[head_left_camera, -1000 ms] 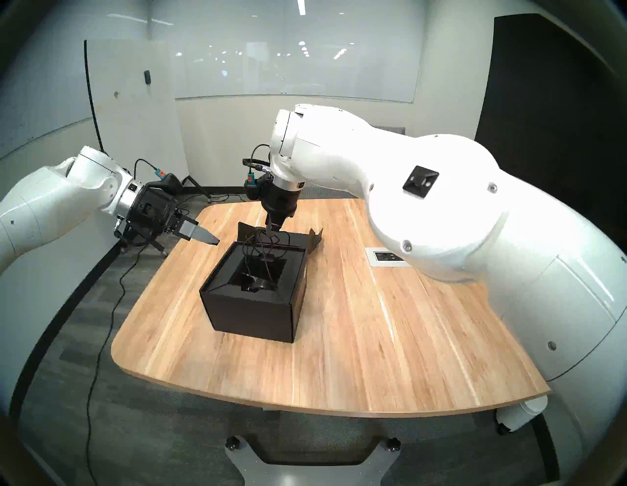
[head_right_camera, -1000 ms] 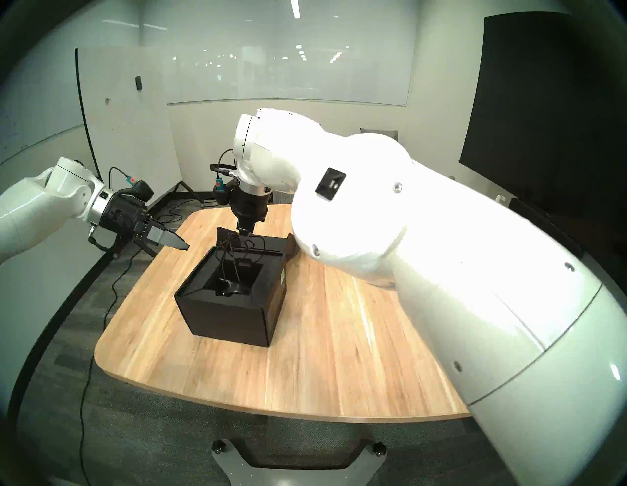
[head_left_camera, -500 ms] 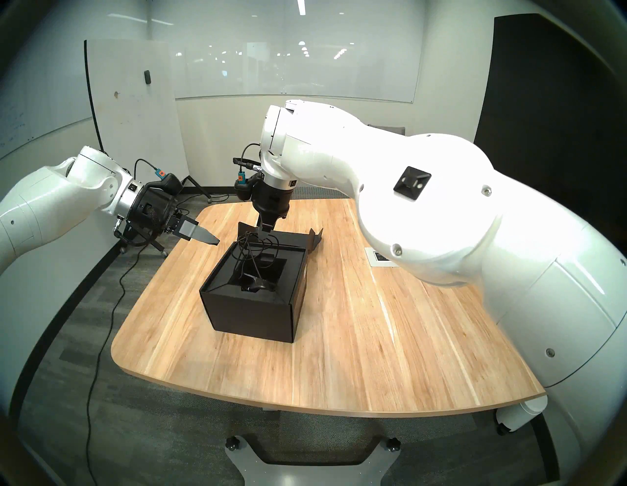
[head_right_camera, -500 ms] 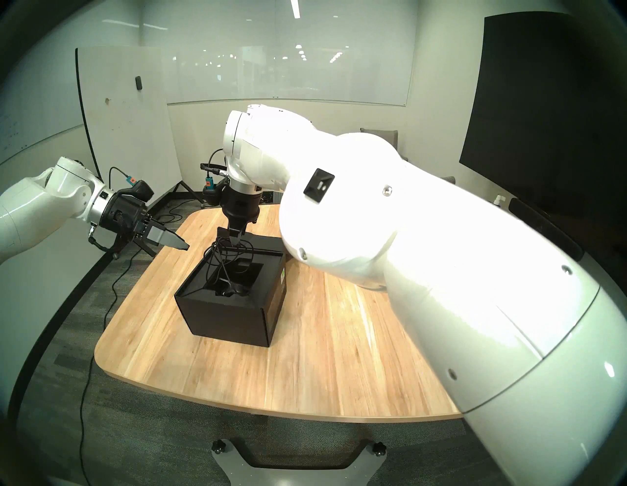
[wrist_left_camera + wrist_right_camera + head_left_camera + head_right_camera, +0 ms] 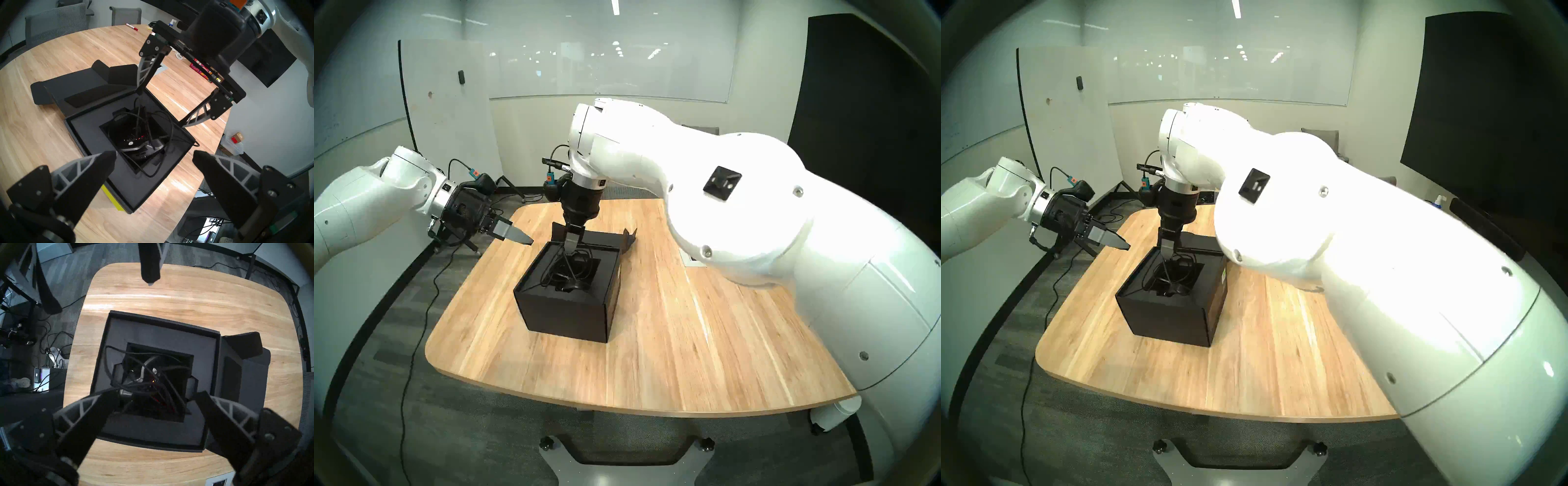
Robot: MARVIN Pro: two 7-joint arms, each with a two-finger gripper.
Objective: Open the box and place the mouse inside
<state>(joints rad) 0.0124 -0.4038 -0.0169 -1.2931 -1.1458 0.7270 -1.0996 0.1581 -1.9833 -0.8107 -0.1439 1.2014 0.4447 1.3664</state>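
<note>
While one box [image 5: 566, 307] stands open mid-counter [image 5: 670, 339], its lid [image 5: 81, 84] folded flat behind it, one mouse [image 5: 136, 142] lies in the foam well with its cable [image 5: 163, 129] looped over the rim. Right gripper [image 5: 161, 108] hangs above the well, jaws spread, holding nothing. Left gripper [image 5: 521, 237] waits off the box's left edge, jaws spread wide. Bare wood surrounds the box on all sides.
</note>
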